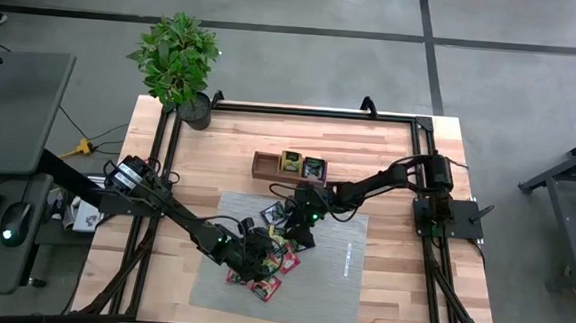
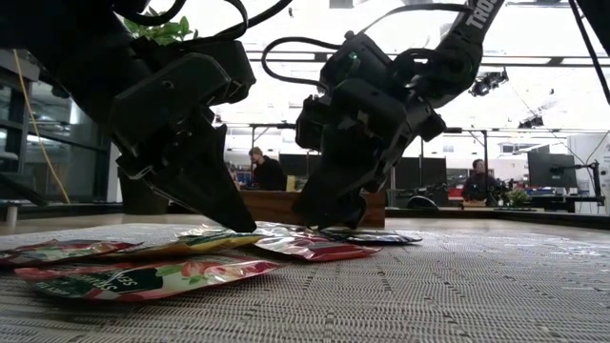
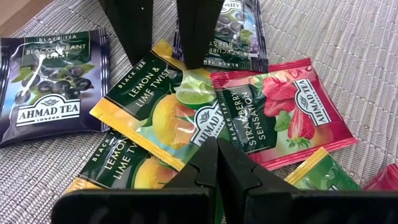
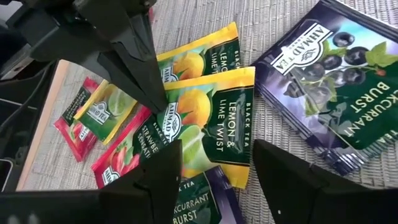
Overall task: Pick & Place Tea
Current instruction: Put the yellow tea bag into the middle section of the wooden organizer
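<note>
Two end effectors meet over the pile of tea sachets (image 1: pixel 267 255) scattered on the grey mat (image 1: pixel 341 275) on the wooden surface (image 1: pixel 388 158). Left end effector (image 3: pixel 216 144) has its fingers pressed together, empty, its tips on a lemon and lime sachet (image 3: pixel 168 115). Right end effector (image 4: pixel 216 163) stands half open (holding nothing) astride that same yellow sachet, a blackcurrant sachet (image 4: pixel 339 81) just beside.

sachets (image 3: pixel 180 118) — glossy foil | mat (image 3: pixel 348 56) — woven, ribbed cloth | table (image 1: pixel 368 156) — smooth wood
</note>
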### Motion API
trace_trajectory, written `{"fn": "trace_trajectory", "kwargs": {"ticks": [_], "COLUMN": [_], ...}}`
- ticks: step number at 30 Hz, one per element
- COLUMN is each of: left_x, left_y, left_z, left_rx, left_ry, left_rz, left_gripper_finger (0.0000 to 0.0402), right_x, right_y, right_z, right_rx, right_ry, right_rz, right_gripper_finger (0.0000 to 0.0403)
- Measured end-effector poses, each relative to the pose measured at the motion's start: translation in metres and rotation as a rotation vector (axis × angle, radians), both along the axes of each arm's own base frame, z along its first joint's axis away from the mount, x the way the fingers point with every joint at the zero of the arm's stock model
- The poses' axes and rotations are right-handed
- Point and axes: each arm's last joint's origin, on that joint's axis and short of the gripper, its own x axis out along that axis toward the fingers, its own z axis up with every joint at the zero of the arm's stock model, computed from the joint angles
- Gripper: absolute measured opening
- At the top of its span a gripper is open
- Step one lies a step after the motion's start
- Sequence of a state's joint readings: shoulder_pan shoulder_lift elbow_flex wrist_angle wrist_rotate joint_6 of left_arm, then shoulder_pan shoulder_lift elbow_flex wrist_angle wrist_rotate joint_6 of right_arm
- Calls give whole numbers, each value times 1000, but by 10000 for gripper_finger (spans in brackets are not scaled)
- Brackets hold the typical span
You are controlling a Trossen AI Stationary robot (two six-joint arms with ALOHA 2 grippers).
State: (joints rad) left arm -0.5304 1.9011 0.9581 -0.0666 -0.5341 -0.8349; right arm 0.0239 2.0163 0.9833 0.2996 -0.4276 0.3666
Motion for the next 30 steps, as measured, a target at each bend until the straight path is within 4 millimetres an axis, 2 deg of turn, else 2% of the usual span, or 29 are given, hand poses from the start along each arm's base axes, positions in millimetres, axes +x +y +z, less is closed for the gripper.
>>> {"fn": "trace_trajectory", "kwargs": {"ticks": [18, 30], "left_x": [0, 0], "left_y": [0, 0], "left_z": [0, 0], "left_rx": [0, 18], "left_ry": [-1, 2], "left_rz": [1, -22], "left_gripper_finger": [1, 1], "right_x": [-1, 0], "right_y": [1, 1], "right_z": [-2, -1], "right_rx": [-40, -31], "right_ry": [-5, -11], "right_rz": [7, 8], "right_gripper_finger": [9, 2]}}
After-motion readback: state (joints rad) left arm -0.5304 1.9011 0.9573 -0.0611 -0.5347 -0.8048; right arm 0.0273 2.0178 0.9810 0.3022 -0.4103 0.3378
